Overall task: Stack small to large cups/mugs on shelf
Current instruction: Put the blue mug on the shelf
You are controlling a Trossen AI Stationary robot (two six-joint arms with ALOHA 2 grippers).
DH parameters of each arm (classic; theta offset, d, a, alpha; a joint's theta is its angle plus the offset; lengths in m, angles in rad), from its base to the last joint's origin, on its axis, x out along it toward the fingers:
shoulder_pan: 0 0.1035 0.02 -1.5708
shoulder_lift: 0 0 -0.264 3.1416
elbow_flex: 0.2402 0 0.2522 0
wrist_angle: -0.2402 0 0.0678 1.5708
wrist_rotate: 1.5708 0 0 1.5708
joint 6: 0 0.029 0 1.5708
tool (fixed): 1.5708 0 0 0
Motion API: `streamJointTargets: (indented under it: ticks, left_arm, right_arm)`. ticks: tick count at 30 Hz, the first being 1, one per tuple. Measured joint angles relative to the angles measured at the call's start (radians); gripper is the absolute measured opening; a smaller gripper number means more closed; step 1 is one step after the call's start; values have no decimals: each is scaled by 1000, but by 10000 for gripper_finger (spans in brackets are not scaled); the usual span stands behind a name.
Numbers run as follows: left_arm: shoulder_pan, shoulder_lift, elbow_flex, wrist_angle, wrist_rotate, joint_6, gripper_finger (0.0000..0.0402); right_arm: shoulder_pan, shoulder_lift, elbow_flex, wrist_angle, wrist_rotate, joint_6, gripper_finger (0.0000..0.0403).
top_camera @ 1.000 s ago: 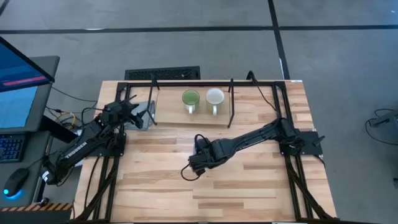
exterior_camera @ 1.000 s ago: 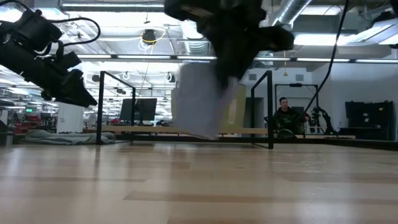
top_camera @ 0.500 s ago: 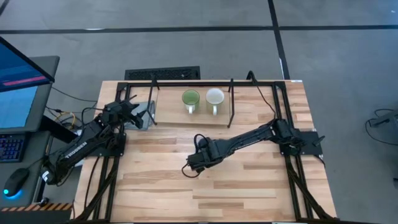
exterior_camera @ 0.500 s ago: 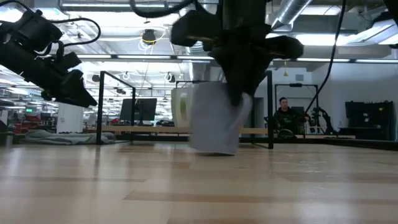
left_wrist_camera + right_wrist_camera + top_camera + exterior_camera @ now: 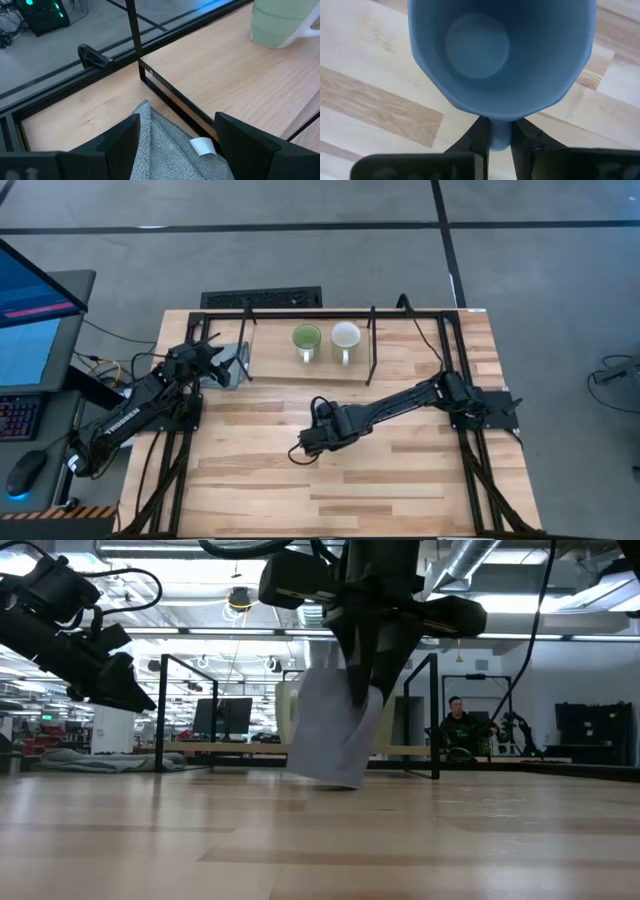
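Since a moment ago, the blue-grey mug (image 5: 335, 735) has come down closer to the tabletop; in the low view it now hangs tilted, its base just clear of the planks, where a second earlier it hung higher.

At the left, the left gripper (image 5: 215, 362) waits by the shelf's left end, its two dark fingers spread apart around a folded grey cloth (image 5: 165, 150), a nubbly towel with a small white tag. Whether the fingers press on the cloth I cannot tell; they look open.

Next comes the shelf (image 5: 275, 365), a pale, smooth wooden board in a thin black metal frame with upright rods. Two glazed ceramic mugs already stand on it side by side, handles toward the table's front: the green mug (image 5: 306, 338), then the white mug (image 5: 345, 336).

Further right and nearer the table's middle, well apart from the shelf, the right gripper (image 5: 308, 441) has its fingers closed on the blue-grey mug's handle, one on each side; the wrist view looks straight into its smooth, round matte interior.

By my judgement, two mugs are placed and one remains: it has yet to be carried to the shelf and set down or stacked.
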Motion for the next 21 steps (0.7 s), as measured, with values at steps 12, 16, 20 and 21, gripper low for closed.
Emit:
streamJointTargets:
  ticks: [12,16,20,21]
  left_arm:
    - [0,0,0,1,2,0,248]
    - [0,0,0,1,2,0,248]
    - [0,0,0,1,2,0,248]
    - [0,0,0,1,2,0,248]
  right_arm:
    - [0,0,0,6,-23,-20,73]
    - [0,0,0,9,-24,-20,77]
    - [0,0,0,26,-27,-34,82]
    - [0,0,0,38,-27,-46,84]
